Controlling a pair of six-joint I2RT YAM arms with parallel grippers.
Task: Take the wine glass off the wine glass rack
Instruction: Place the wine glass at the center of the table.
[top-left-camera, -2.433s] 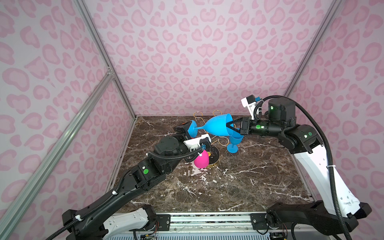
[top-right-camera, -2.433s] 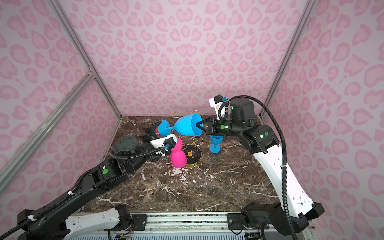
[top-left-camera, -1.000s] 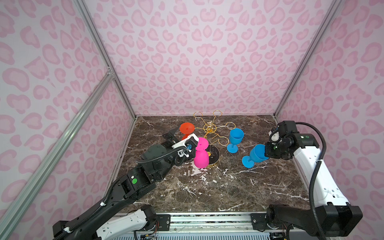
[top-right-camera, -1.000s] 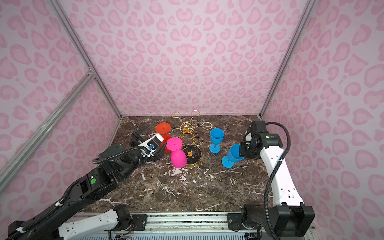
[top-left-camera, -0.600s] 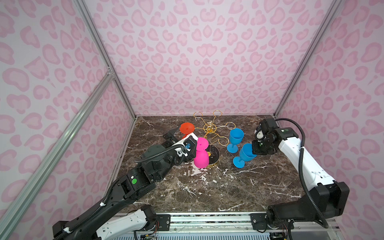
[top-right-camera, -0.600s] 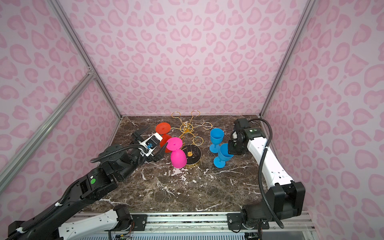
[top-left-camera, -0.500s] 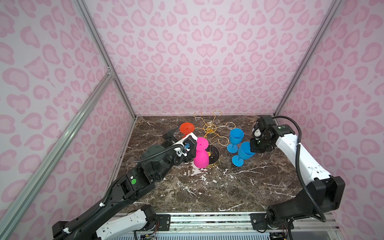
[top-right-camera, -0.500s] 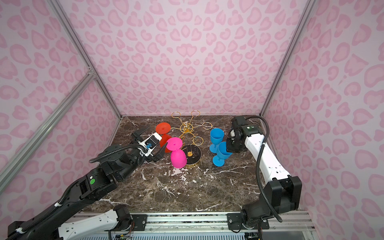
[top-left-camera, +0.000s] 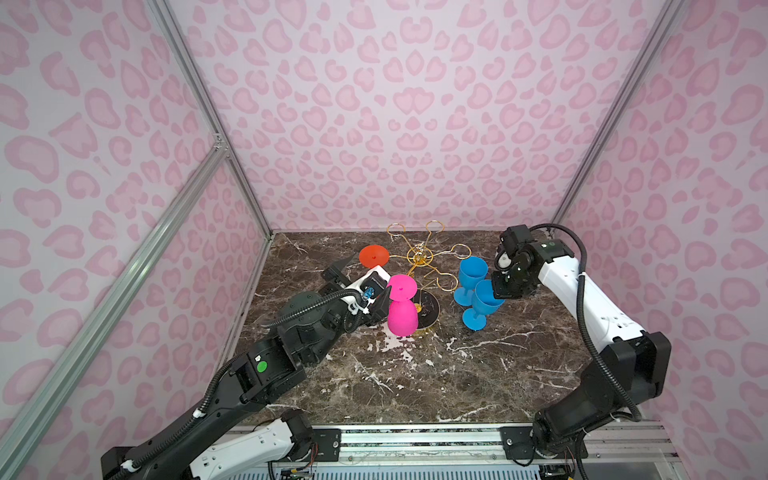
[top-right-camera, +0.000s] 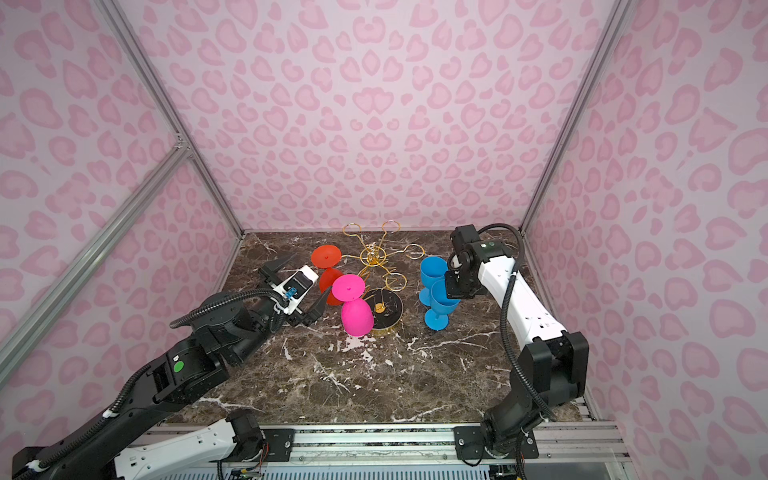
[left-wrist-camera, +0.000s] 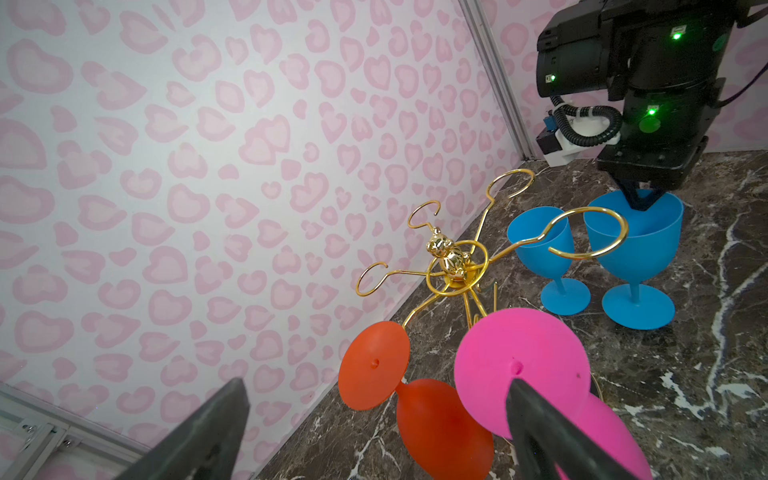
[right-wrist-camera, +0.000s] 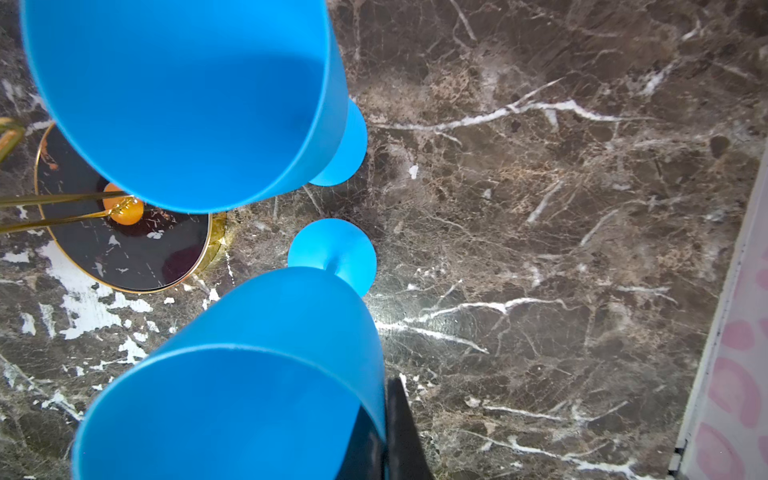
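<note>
My right pincer clenching rim of upright blue plastic wine glass, standing on marble counter beneath pincer, off thin gold wire rack. My left pincer gaping wide, upside-down pink plastic glass hanging beside one fingertip.

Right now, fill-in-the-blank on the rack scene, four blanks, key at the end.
1. The right claw is shut on the ___ of the nearer blue wine glass.
2. The left claw stands ___, holding nothing.
3. The pink wine glass and the orange wine glass hang ___ from the wine glass rack.
4. The other blue wine glass stands ___ on the table.

Missing words: rim; open; upside down; upright.
</note>
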